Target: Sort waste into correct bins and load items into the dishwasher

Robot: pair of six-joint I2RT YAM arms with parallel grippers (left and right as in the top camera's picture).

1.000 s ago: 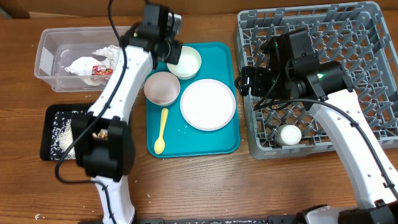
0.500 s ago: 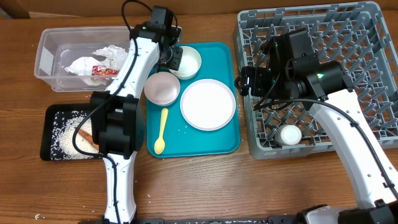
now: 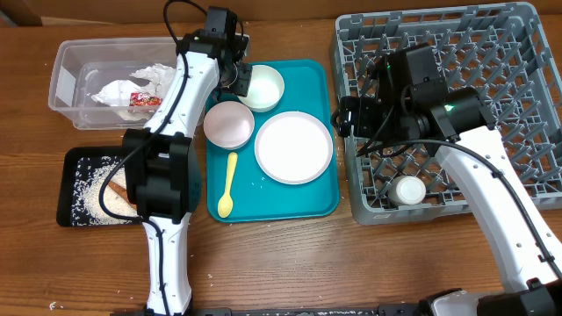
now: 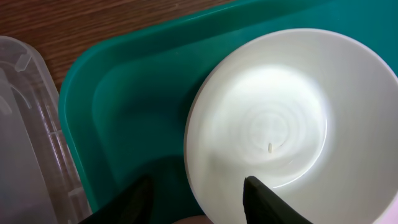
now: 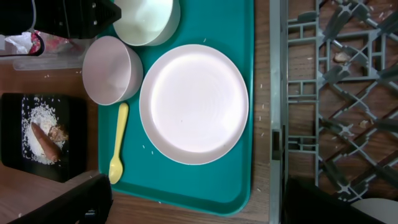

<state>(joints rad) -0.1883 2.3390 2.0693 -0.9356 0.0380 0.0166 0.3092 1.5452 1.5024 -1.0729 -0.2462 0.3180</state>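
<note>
Teal serving tray (image 3: 303, 204), rounded corners and a raised rim, sat flat near the middle of the table (image 3: 281, 263), brown wood-grain top stretched around it, grain ran left to right.

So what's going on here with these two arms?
They're clearing a meal. The left claw, open, straddles the rim of the white bowl on the teal tray. The right claw hovers open by the dish rack, which holds a cup. The plate, pink bowl and spoon lie on the tray.
</note>
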